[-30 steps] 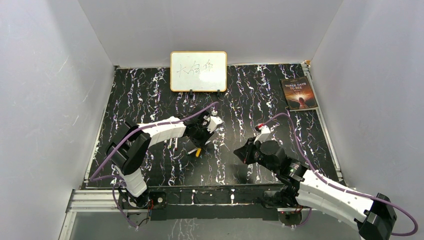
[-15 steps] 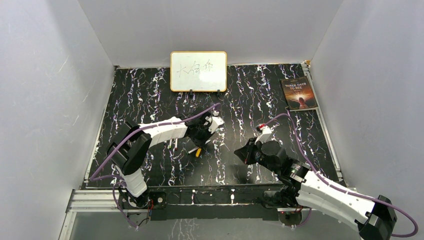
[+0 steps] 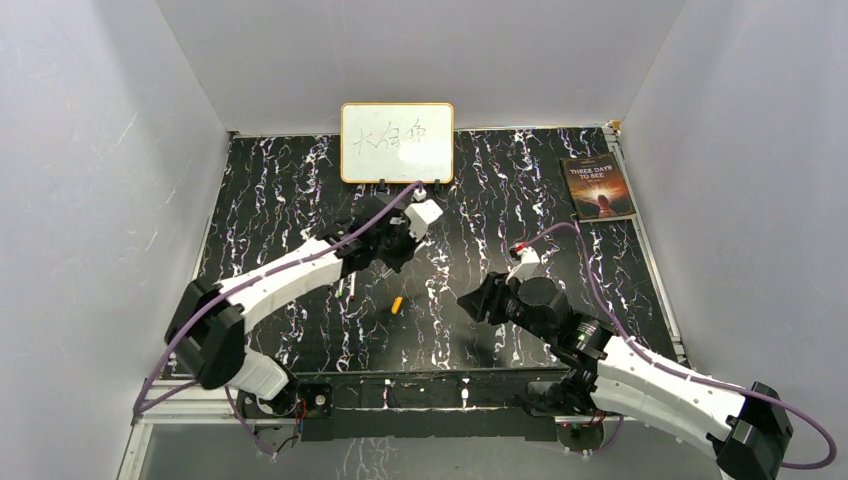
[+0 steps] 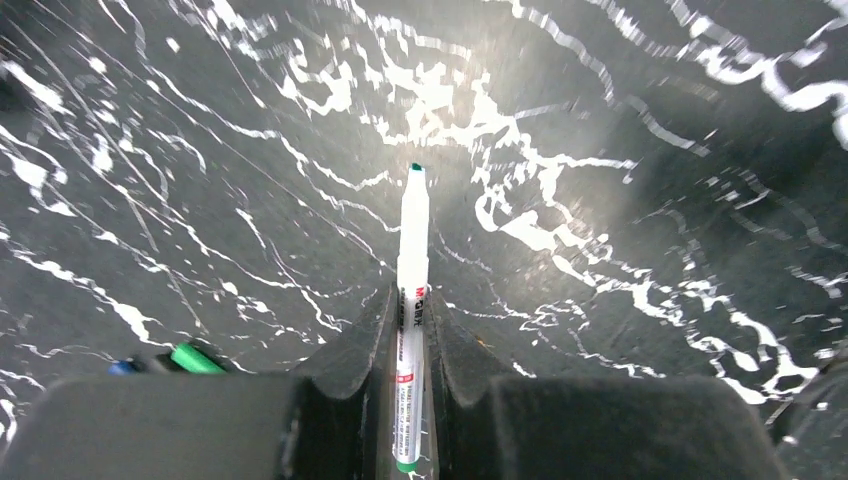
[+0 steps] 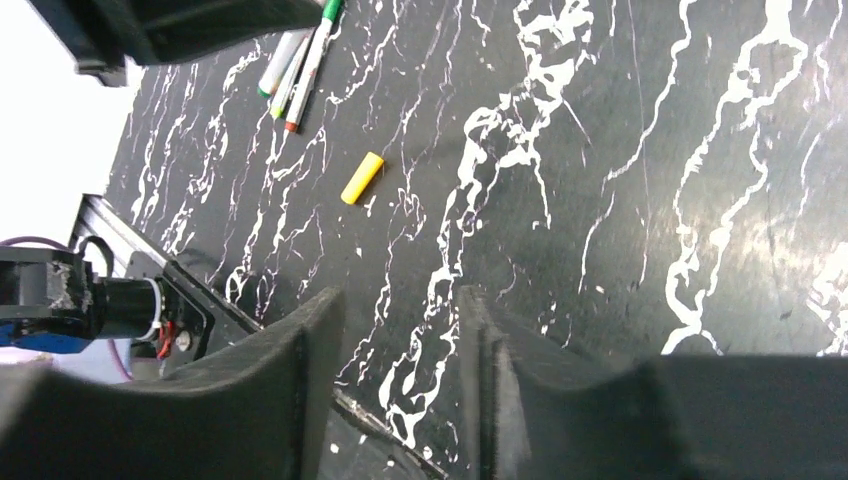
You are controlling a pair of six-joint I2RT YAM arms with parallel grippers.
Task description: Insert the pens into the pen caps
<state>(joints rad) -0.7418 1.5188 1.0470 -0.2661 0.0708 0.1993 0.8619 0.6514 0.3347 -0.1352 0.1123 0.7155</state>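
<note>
My left gripper point(image 4: 410, 300) is shut on a white pen point(image 4: 412, 240) with a green tip, which points forward above the marbled table point(image 3: 300, 180). From above, that gripper point(image 3: 383, 255) hangs over the table's middle. A green cap point(image 4: 195, 358) and a blue cap point(image 4: 122, 367) peek out at the lower left of the left wrist view. The yellow cap point(image 3: 397, 304) lies alone on the table, seen too as the yellow cap point(image 5: 362, 178). Loose pens point(image 5: 288, 68) lie side by side beyond it. My right gripper point(image 5: 400, 300) is open and empty, right of the yellow cap.
A small whiteboard point(image 3: 397, 142) stands at the table's back edge. A book point(image 3: 598, 187) lies at the back right. White walls close in three sides. The metal rail point(image 3: 400, 392) with the arm bases runs along the near edge.
My left arm has lifted and swung toward the back, carrying the pen away from the yellow cap. My right gripper has opened.
</note>
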